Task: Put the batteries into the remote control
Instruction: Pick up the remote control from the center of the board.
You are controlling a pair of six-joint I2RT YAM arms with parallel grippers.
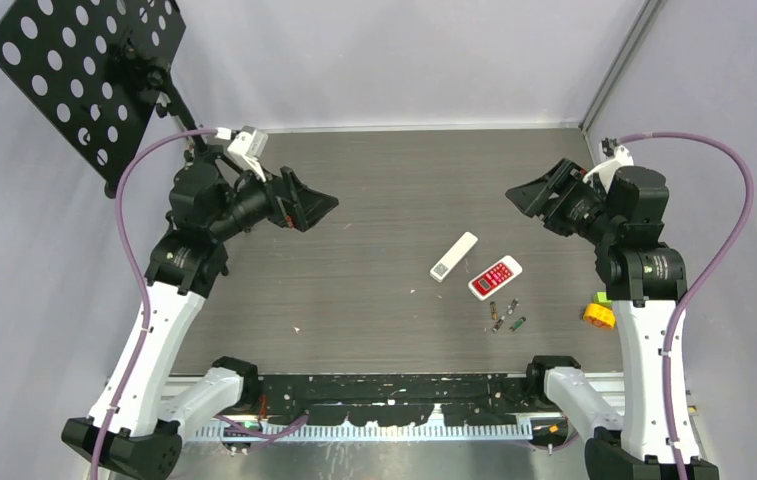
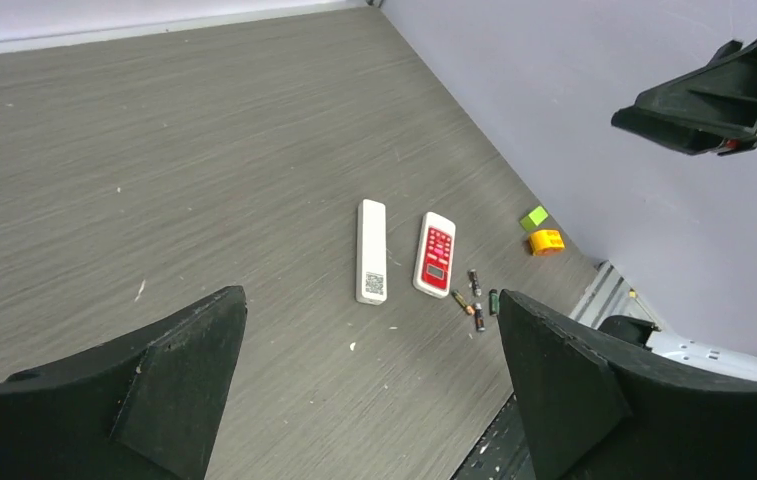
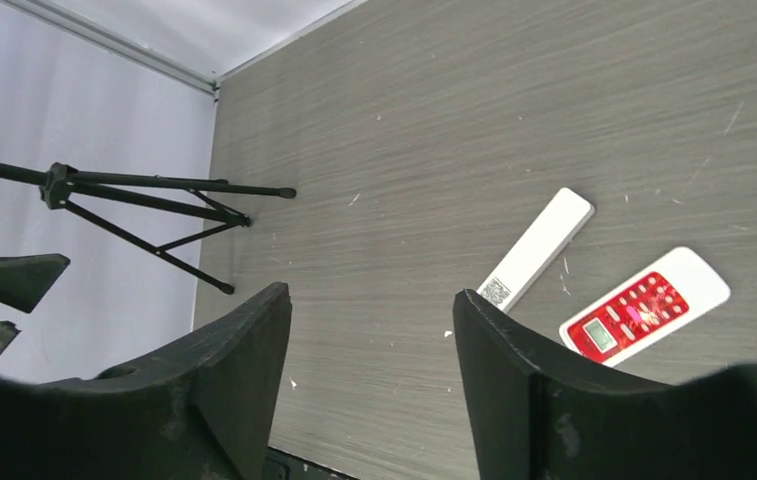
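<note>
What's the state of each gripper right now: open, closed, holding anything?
Left gripper: open, holding nothing.
Right gripper: open, holding nothing.

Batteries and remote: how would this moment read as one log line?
batteries: loose beside red remote | left gripper: open, empty | right gripper: open, empty

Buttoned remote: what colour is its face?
The remote has a red face with a white rim; it shows clearest in the right wrist view.
</note>
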